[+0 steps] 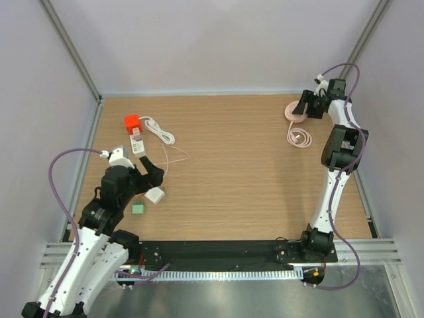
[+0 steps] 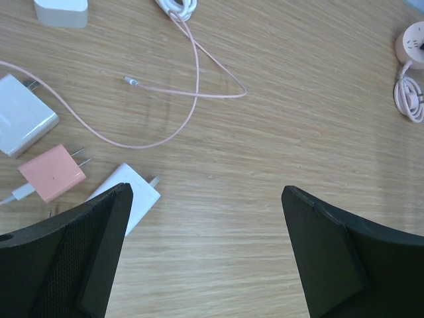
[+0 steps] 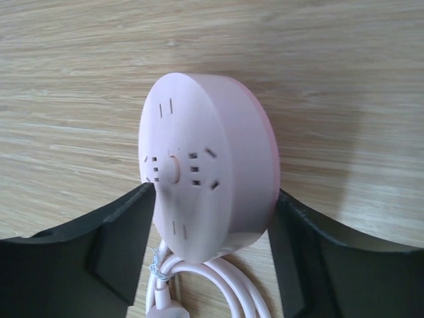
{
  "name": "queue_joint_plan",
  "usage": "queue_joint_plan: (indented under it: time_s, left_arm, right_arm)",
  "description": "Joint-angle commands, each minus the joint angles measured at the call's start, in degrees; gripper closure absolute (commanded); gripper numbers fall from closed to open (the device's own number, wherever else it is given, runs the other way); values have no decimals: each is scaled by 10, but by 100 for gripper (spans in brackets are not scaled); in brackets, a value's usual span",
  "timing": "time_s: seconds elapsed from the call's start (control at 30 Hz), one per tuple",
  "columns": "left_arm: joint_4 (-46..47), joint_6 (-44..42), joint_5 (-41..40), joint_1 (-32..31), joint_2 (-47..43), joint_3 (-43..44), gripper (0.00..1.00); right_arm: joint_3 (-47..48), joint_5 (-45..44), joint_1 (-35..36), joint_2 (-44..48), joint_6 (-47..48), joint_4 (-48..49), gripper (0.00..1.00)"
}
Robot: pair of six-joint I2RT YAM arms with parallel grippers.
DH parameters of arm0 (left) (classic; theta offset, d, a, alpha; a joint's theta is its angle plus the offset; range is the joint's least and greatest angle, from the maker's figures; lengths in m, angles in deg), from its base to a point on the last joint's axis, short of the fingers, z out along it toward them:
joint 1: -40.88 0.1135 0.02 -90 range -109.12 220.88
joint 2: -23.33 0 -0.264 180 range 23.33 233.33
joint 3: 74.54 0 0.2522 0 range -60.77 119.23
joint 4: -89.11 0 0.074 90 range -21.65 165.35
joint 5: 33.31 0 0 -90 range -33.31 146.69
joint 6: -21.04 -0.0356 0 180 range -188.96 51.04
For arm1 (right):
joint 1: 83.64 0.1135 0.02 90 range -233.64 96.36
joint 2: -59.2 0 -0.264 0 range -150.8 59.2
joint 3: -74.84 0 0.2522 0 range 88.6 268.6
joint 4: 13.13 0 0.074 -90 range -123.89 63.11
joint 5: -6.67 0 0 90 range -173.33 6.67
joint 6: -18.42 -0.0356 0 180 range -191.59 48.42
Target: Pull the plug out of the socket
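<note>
My right gripper [image 3: 209, 222] is opening around the round pink socket [image 3: 199, 165], one finger at each side of its rim, up at two o'clock on the table [image 1: 252, 185]. The disc lies flat with its slots facing my wrist camera, and its coiled cord [image 3: 199, 285] sits at six o'clock beneath it. Over at eight o'clock my left gripper [image 2: 205, 199] hangs wide apart with nothing in it, a white charger [image 2: 136, 192] and a pink charger [image 2: 52, 173] lying by its nine o'clock finger.

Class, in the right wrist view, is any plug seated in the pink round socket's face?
No: the pink socket, between the right gripper's fingers, shows only empty slots on its face.
</note>
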Motion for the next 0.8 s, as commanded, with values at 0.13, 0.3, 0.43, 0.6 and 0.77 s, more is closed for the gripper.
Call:
queue_joint_plan:
  time_s: [0.13,0.3,0.43,0.6,0.77]
  left_arm:
    - [82,13,-19,2,45,16,0]
    - [103,26,-44,2,104,41,0]
    - [127,29,-54,4,171,67,0]
    - [155,28,-57,21,255,106,0]
    - [177,31,-15,86,351,151,0]
  right_arm:
    - [-16,-54,-7,47,14,21,15]
    - [-79,-104,-7,126,39,61,0]
    - [-167,-65,-6,211,46,71,0]
    - [-311,25,18,344,55,109,0]
    - [-435,89,80,488,60,112,0]
